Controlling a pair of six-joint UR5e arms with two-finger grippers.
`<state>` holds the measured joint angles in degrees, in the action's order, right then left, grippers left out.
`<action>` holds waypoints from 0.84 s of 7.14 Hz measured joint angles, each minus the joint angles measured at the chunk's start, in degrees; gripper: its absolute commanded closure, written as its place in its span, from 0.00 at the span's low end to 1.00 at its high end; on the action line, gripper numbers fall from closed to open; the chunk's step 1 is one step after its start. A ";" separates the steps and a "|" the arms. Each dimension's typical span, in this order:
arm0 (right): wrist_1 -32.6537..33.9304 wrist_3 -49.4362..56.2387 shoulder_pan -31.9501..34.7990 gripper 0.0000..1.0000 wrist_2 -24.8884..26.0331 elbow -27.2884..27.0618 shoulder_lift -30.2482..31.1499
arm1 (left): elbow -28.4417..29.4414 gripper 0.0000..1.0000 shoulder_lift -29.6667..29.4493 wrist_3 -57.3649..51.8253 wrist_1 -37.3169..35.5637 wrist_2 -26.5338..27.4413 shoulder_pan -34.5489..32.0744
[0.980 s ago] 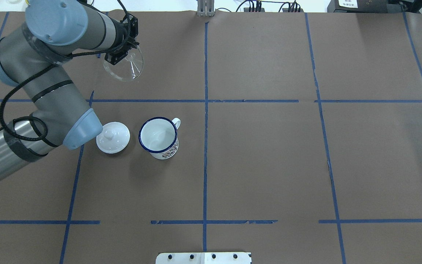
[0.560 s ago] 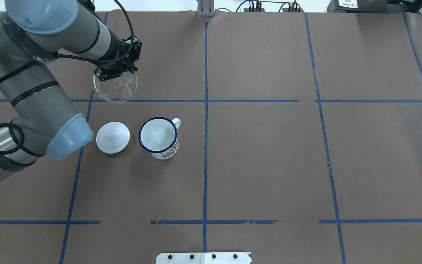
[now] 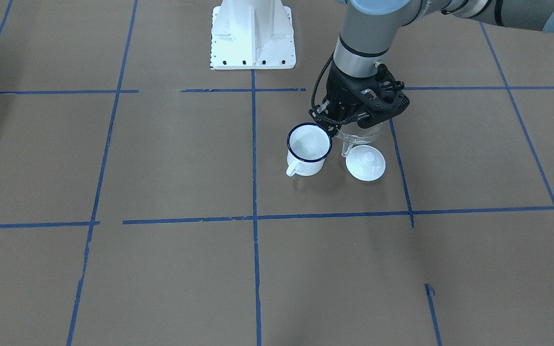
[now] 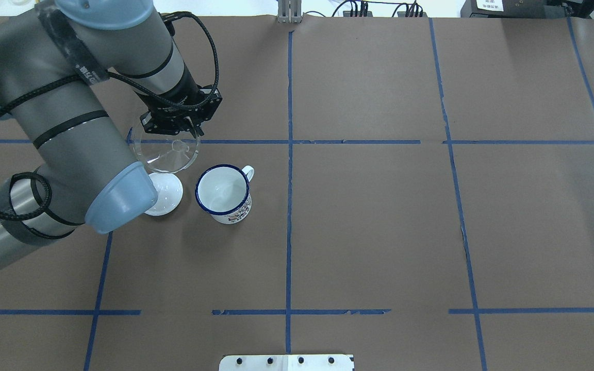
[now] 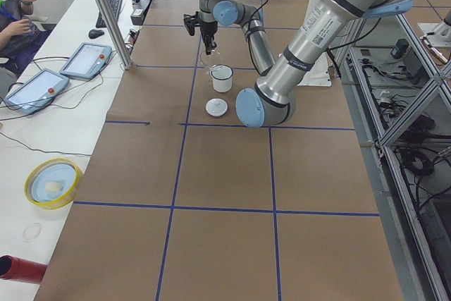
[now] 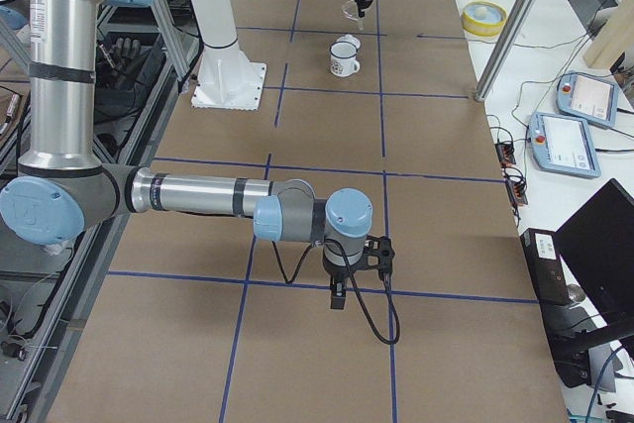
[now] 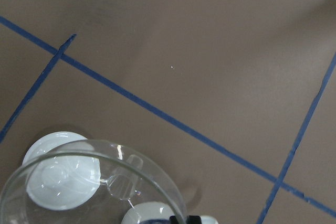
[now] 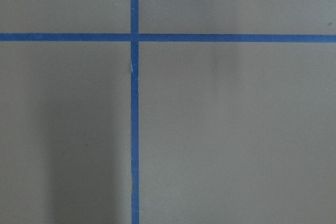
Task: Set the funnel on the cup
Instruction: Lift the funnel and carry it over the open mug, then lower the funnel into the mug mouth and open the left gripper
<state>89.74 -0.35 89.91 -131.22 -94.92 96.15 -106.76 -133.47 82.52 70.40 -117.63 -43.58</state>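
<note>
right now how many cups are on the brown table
1. The cup stands upright just right of the white lid in the overhead view. The left gripper holds a funnel, not a cup.

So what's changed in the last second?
The left gripper, still shut on the funnel, carried it nearer the robot. In the overhead view it now overlaps the far edge of the lid, beside the cup. Cup and lid have not moved.

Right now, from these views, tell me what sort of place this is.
Most likely a robotics lab workcell: the table is covered in brown paper gridded with blue tape, teach pendants lie on the side bench, and an industrial arm reaches over the table.
</note>
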 measured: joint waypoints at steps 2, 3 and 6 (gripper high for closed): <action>0.00 0.00 0.00 0.00 0.00 0.00 0.00 | 3.07 1.00 -2.85 -1.53 -1.62 -0.79 3.15; 0.00 0.00 0.00 0.00 0.00 0.00 0.00 | 5.03 1.00 -4.14 -1.70 -1.65 -0.66 4.96; 0.00 0.00 0.00 0.00 0.00 0.00 0.00 | 8.30 1.00 -5.25 -4.08 -1.19 -0.55 7.41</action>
<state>89.74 -0.35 89.91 -131.22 -94.92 96.15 -98.46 -138.72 78.44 69.21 -118.19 -36.17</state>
